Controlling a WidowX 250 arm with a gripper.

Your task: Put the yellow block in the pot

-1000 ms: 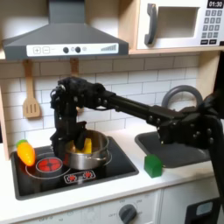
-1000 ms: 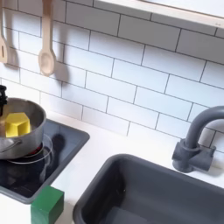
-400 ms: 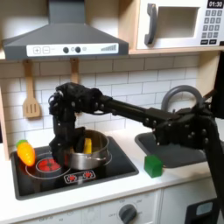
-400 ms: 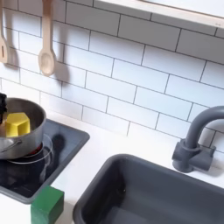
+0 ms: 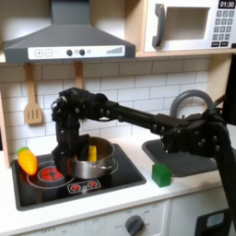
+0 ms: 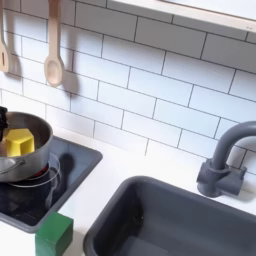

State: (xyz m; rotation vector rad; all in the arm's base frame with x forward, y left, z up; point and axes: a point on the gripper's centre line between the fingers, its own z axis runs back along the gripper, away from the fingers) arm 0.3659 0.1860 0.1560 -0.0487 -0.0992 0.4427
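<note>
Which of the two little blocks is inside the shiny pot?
The yellow block is inside the pot on the stove. The green cube sits outside on the white counter beside the sink.

- Reads "01:30" on the small display at the top of the microwave's keypad panel, at about one o'clock in the first exterior view.
- Below that display, rows of pale keypad buttons, markings too small to read.
- No legible marks on the range hood's knobs or the stove's front controls.
- Nothing readable in the second exterior view.
</note>
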